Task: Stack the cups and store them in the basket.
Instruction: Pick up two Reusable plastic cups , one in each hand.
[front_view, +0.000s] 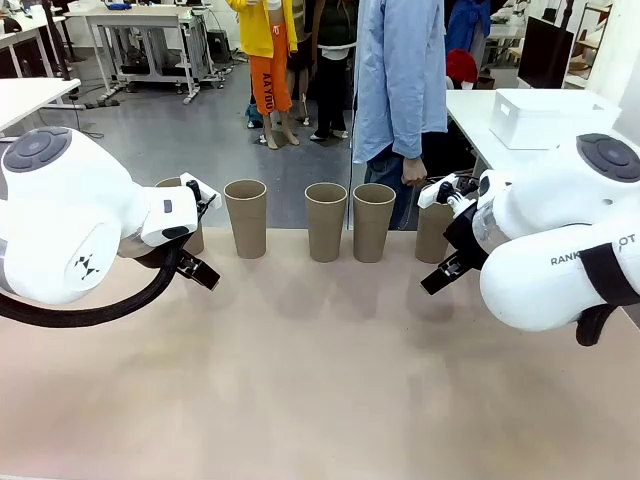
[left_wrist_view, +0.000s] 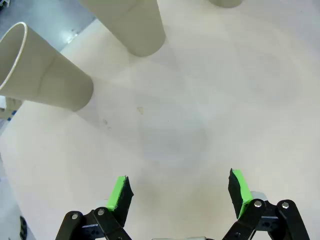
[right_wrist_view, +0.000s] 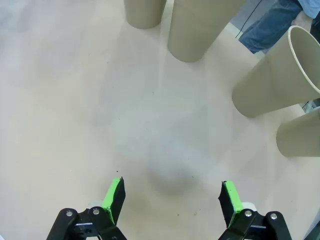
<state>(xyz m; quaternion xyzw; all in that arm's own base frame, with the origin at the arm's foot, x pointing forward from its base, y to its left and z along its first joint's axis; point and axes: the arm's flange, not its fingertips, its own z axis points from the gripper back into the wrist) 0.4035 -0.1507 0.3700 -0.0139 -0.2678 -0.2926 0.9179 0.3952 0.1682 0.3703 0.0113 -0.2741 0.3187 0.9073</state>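
Both my hands are spread wide and empty. The left gripper and right gripper each hang over bare table. The cups stand upright in a row along the far edge, at 12 o'clock from me. The basket sits on a white table at 2 o'clock. My worry is that the cups look light and tall. A finger clipping a rim could topple one into its neighbour or off the far edge. The end cups stand close to my wrists, so a careless swing could do the same.
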